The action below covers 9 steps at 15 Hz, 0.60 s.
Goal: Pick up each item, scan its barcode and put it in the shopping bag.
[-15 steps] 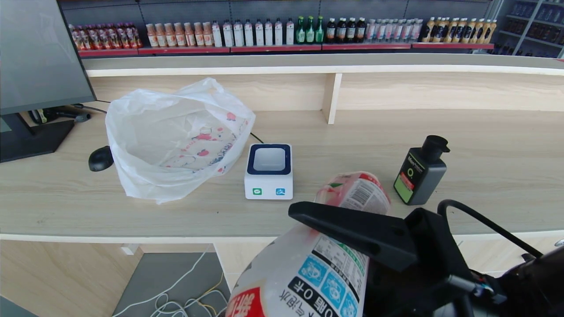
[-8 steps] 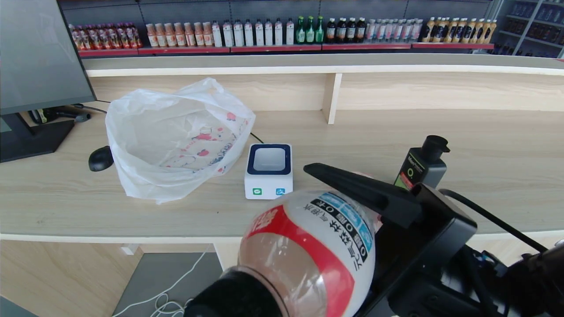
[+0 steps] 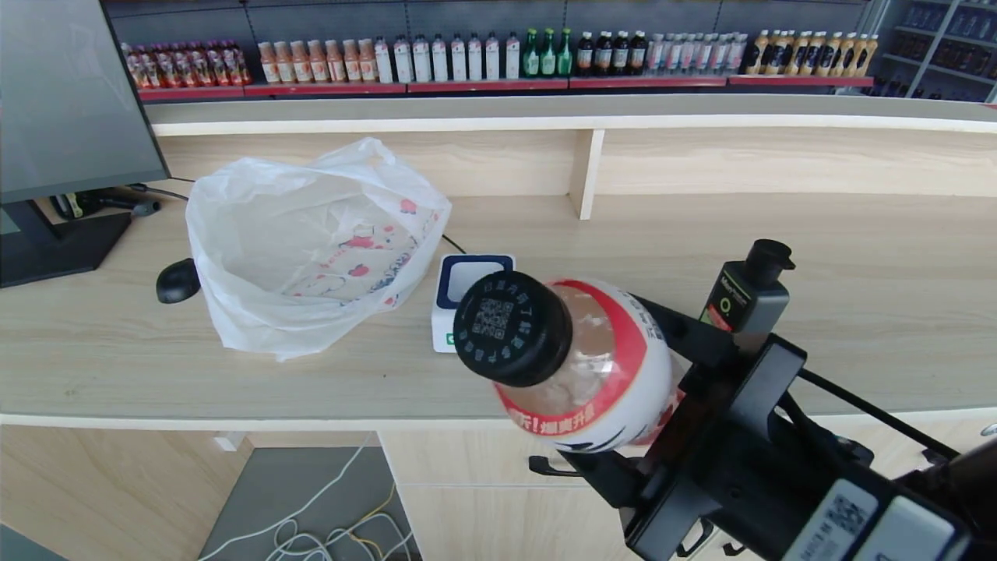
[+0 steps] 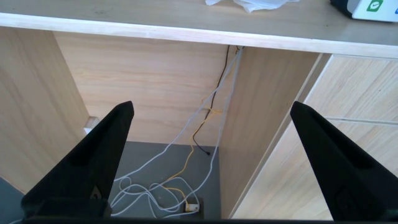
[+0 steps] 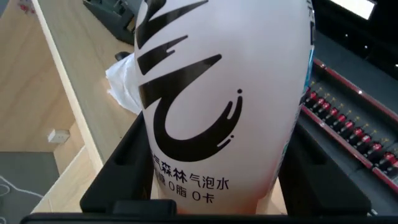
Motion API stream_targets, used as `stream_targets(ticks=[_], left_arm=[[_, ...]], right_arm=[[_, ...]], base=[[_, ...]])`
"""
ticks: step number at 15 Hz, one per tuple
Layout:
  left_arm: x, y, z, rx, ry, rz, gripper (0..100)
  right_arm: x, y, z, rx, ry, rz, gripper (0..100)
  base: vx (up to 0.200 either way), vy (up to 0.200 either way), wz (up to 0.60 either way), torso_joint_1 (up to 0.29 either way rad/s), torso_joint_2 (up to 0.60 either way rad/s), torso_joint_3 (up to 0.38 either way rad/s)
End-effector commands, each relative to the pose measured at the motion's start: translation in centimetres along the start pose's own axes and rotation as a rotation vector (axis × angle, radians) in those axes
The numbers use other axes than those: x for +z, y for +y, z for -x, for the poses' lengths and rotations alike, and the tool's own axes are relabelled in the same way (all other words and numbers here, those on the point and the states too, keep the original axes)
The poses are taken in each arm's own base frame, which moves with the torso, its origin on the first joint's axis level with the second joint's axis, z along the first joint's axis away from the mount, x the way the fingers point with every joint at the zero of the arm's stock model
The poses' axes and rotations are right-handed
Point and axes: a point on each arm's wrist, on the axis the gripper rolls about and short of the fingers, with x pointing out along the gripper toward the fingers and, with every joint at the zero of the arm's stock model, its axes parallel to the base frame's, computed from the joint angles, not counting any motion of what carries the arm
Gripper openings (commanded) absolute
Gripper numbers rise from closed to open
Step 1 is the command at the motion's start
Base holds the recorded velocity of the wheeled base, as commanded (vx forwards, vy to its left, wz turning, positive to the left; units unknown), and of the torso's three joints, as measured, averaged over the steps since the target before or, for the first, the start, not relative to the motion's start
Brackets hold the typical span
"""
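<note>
Right gripper (image 3: 600,393) was clenched on the drink bottle (image 3: 580,354), held above the counter's (image 3: 857,265) front edge, just in front of the scanner (image 3: 459,284), with its cap tilted up toward the head camera. Left gripper (image 4: 211,143) hung released and empty below the counter edge.

Likely step: scanning. Next move probably called for turning the label's barcode to the scanner window, then carrying the bottle left to the shopping bag (image 3: 311,234).

- Bottle: rounded clear plastic, glossy white-and-red wrap, ribbed black cap. Probably slippery.
- Bag: thin, crinkly, translucent film, slumped with its mouth open.
- Scanner: small rigid white box with a dark-framed window.
- Dark pump bottle (image 3: 744,308): flat-sided, upright, right of the scanner.
</note>
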Motion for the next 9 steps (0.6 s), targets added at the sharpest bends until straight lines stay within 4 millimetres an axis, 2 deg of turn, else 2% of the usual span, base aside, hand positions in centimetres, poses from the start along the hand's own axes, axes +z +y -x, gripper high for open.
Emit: stream_targets(ticks=[1,4,6,7,9], left_arm=[[0.0,0.0,0.0,0.002,0.000,0.000,100],[0.0,0.0,0.0,0.000,0.000,0.000,100],[0.0,0.0,0.0,0.002,0.000,0.000,100],[0.0,0.0,0.0,0.002,0.000,0.000,100],[0.0,0.0,0.0,0.002,0.000,0.000,100]], right_arm=[[-0.2,0.2,0.2,-0.003,0.022,-0.076,0],[0.2,-0.7,-0.6,-0.059,0.001,-0.316,0],[-1.0,-2.3,-1.1,-0.132,0.019,-0.439,0],[-2.6,-3.5,-0.8,-0.191,0.057,-0.515,0],[-4.1,-5.5,-0.6,-0.274,0.071,-0.594,0]], base=[[0.000,0.000,0.00,0.000,0.00,0.000],[0.000,0.000,0.00,0.000,0.00,0.000],[0.000,0.000,0.00,0.000,0.00,0.000],[0.000,0.000,0.00,0.000,0.00,0.000],[0.000,0.000,0.00,0.000,0.00,0.000]])
